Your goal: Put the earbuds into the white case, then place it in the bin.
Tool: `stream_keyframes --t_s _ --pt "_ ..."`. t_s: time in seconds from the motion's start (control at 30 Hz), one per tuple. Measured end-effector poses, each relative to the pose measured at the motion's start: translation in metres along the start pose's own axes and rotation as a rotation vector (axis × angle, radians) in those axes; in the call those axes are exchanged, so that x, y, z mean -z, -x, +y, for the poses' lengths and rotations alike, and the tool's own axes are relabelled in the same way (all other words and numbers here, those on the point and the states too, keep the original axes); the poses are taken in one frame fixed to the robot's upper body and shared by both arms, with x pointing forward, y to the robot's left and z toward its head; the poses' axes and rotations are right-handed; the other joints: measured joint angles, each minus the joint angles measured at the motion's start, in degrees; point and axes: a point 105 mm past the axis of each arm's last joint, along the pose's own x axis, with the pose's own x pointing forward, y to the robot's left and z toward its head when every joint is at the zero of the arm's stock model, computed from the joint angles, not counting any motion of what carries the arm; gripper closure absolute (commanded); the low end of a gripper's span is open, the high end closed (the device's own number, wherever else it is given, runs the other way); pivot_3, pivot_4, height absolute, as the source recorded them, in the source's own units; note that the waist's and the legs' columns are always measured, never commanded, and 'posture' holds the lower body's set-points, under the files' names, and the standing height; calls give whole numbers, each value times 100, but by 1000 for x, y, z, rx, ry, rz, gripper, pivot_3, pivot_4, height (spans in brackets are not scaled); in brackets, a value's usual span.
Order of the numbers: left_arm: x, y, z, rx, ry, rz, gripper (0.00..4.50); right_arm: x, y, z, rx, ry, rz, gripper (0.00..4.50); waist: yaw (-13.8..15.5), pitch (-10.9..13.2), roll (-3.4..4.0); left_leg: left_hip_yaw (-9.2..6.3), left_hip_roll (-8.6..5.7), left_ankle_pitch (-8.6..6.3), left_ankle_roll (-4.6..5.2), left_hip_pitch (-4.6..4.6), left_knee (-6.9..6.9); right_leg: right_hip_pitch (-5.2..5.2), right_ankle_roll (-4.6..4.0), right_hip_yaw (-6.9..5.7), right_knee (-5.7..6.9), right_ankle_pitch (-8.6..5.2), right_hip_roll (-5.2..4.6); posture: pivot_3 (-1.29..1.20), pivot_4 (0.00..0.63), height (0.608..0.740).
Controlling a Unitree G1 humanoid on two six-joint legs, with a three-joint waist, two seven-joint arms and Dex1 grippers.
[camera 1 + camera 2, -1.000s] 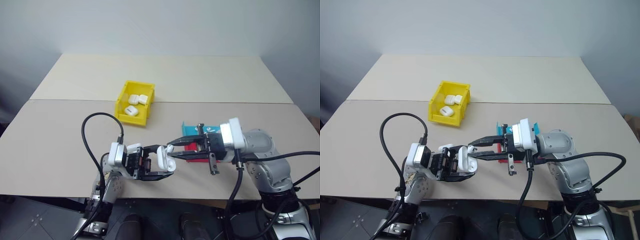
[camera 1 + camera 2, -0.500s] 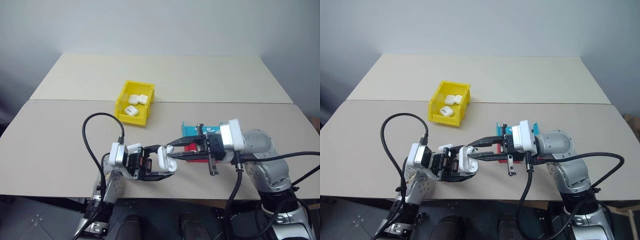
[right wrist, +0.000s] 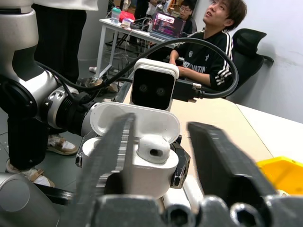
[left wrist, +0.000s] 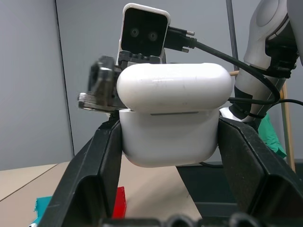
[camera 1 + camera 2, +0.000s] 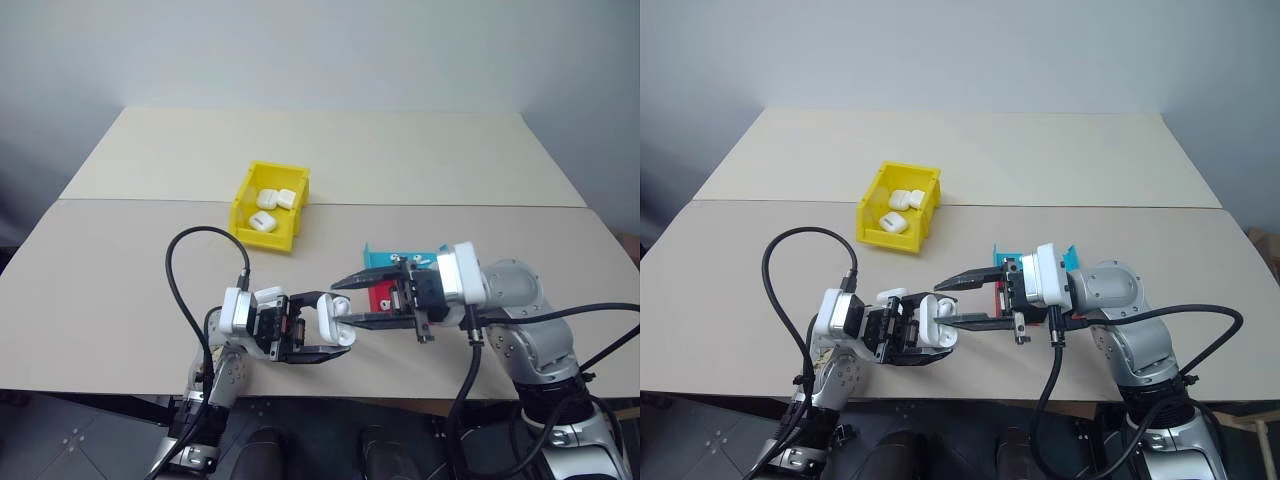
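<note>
My left gripper (image 5: 325,325) is shut on the white case (image 5: 331,322), holding it above the table's front edge with its lid tipped open. In the left wrist view the case (image 4: 170,118) sits clamped between the two black fingers (image 4: 94,175). Two earbuds sit in the case's (image 3: 142,170) sockets, heads poking up under the raised lid. My right gripper (image 5: 342,303) points at the case from the right, open, its fingers (image 3: 111,156) spread to either side of one earbud without touching it. The yellow bin (image 5: 262,240) stands farther back on the left.
Three white cases (image 5: 265,222) lie inside the bin. A blue-and-red tray (image 5: 385,262) lies under my right wrist. A black cable (image 5: 180,280) loops over the table by my left arm. A seated person (image 3: 208,42) shows in the background of the right wrist view.
My right gripper's fingers have spread apart from a nearly closed pinch at the case's opening. The earbuds stay in the case. Neither arm has shifted.
</note>
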Motion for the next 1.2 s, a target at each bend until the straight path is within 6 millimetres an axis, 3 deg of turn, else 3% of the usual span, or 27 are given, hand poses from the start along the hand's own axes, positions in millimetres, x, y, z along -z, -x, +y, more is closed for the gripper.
stream_keyframes --t_s 0.27,0.37,0.5,0.63,0.83,1.03,1.2 --pt "2 2 0 3 -6 13 1739 -6 13 -1 2 3 9 1826 2 0 0 0 0 0 0 -1 0 0 0 0 -1 0 0 0 150 740" --pt "2 6 -3 16 -13 35 1739 -14 30 -15 45 -18 59 1826 -1 0 -1 1 0 0 0 -1 0 1 0 1 -1 0 0 0 150 740" --pt "5 12 -10 9 -6 47 1739 -16 59 -50 137 -42 238 1826 -21 0 0 1 2 -2 4 3 0 0 -2 1 -1 -1 2 0 150 740" --pt "4 14 -17 8 -16 60 1739 3 87 -80 181 -79 503 1826 -15 0 0 5 2 -3 6 -2 -1 -9 -2 4 -3 -1 2 0 150 740" --pt "5 16 -22 -16 -26 80 1739 46 105 -107 105 -102 937 1826 -40 0 3 10 3 -3 7 -41 0 -58 -3 8 7 0 2 0 150 740" --pt "4 14 -17 -65 -86 76 1739 76 95 -117 -79 -53 1151 1826 -31 0 4 13 3 -3 7 -61 5 -78 -5 8 10 4 0 0 150 740" --pt "8 13 -19 -82 -76 88 1739 86 87 -128 -165 -23 1222 1826 -23 1 6 13 3 -3 7 -60 5 -78 -6 6 13 4 0 0 150 740"
